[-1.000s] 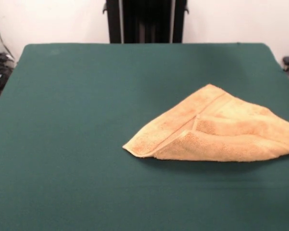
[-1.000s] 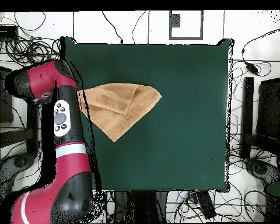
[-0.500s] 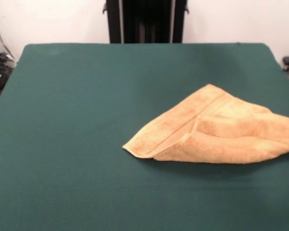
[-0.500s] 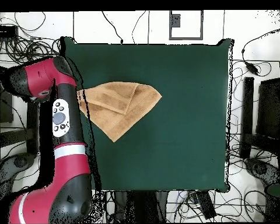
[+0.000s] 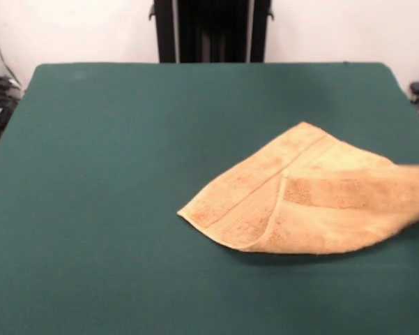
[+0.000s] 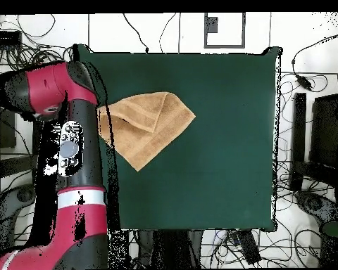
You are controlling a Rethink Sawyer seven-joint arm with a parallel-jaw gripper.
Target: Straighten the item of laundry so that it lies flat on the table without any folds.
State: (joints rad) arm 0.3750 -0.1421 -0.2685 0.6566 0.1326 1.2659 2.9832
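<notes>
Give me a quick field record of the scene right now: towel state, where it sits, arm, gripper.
towel: orange-tan terry towel, still folded over itself, woven border bands showing, one corner pointing toward the table's middle
position: on the green table, reaching the picture's right edge in the front view; in the overhead view it lies by the table's left edge
arm: red and black arm beside that edge, next to the towel
gripper: not visible in either view
task status: not flat yet
</notes>
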